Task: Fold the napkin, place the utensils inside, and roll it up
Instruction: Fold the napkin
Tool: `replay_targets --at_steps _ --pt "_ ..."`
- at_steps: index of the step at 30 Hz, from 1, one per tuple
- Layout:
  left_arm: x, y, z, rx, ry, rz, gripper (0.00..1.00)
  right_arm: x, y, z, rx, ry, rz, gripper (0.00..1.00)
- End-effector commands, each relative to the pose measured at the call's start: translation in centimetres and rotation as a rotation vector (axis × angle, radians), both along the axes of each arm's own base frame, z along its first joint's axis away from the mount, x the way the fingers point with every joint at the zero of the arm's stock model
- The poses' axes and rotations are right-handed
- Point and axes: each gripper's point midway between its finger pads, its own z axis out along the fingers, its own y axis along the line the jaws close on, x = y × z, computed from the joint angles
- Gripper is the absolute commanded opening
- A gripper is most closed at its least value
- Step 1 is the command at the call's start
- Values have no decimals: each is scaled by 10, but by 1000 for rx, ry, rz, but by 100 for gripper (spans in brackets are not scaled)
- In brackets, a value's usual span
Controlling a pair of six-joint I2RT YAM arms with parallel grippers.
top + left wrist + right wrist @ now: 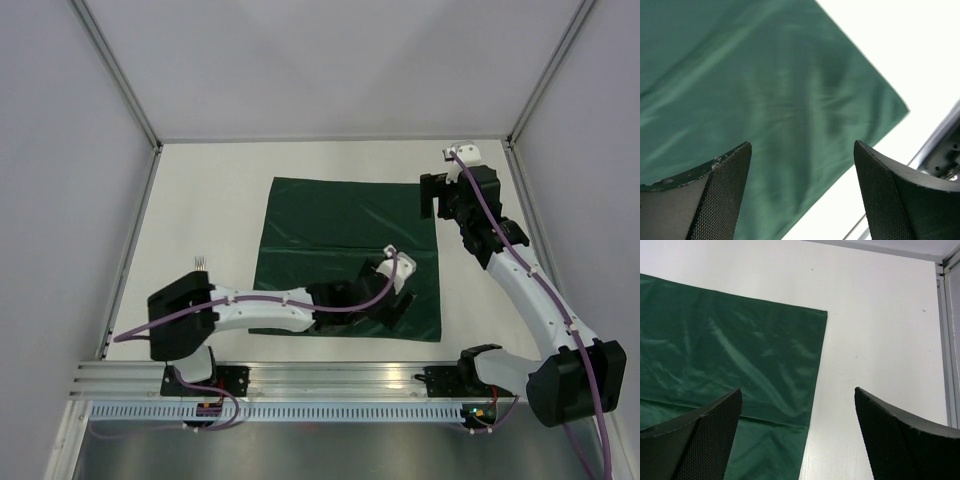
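Observation:
The dark green napkin (340, 250) lies spread flat on the white table, with fold creases. My left gripper (393, 305) hovers open over its near right part. In the left wrist view the napkin (765, 100) fills the frame, its corner sits to the right, and the gripper (800, 192) is empty with its jaws wide apart. My right gripper (430, 196) is open above the napkin's far right corner. In the right wrist view the napkin's (730, 350) right edge runs between the open gripper's (797, 435) jaws. Clear utensils are not visible.
A small grey pronged thing (200, 263), like fork tines, pokes out beyond the left arm's elbow. Grey walls enclose the table on the left, back and right. An aluminium rail (330, 375) runs along the near edge, and its edge shows in the left wrist view (940, 135).

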Motion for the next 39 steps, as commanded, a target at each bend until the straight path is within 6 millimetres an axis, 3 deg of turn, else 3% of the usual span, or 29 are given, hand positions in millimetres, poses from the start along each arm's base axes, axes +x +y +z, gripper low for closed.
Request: replay_targets --at_steps 1,2,5,6,13,25,39 --pt "-8 -61 26 -170 -39 -18 85 1 -10 7 -31 -33 -48 98" --pt "-15 -74 15 -153 -27 -42 84 1 -11 7 -32 -32 -53 98" --pt "-33 -95 8 -150 -16 -94 80 1 -12 7 -37 -33 -60 98" --pt "-38 -99 -6 -125 -8 -106 79 1 -13 7 -38 -33 -63 98" --pt "-73 -130 -35 -98 17 -212 75 0 -13 8 -36 -36 -61 98" --pt "-76 -148 -61 -90 14 -251 73 0 -13 8 -36 -36 -62 98" --pt "-71 -143 -98 -20 7 -231 64 0 -13 7 -39 -30 -58 98"
